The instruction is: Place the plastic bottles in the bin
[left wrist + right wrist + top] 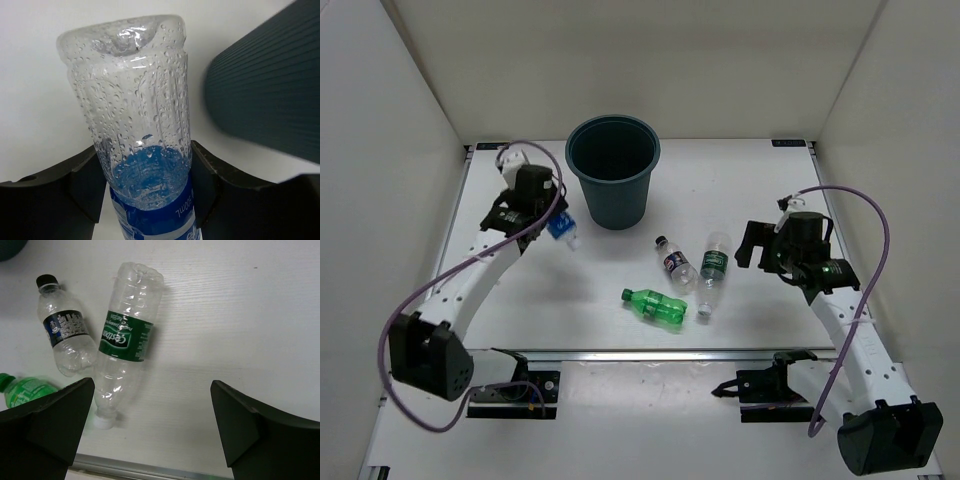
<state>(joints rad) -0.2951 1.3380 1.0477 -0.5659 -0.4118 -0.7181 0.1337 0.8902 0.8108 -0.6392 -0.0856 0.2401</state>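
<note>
Clamping the blue-label bottle (pixel 135 100) at its label, the left gripper (pixel 145 182) holds it just left of the bin (pixel 613 185), apparently staged for the drop. The right gripper (pixel 152 390) hangs open to the right of the green-label bottle (pixel 125 340), about midway between the table's (pixel 770 200) front and back edges.

Left wrist: blue-labelled bottle (pixel 145 150) cap end cut off at bottom edge, bin (pixel 265 95) cropped to 1 blurred wall patch. Right wrist: green bottle (pixel 22 390) mostly behind right end effector (pixel 152 405).

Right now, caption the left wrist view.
Left end effector shut on the blue-labelled bottle beside the bin.
</note>
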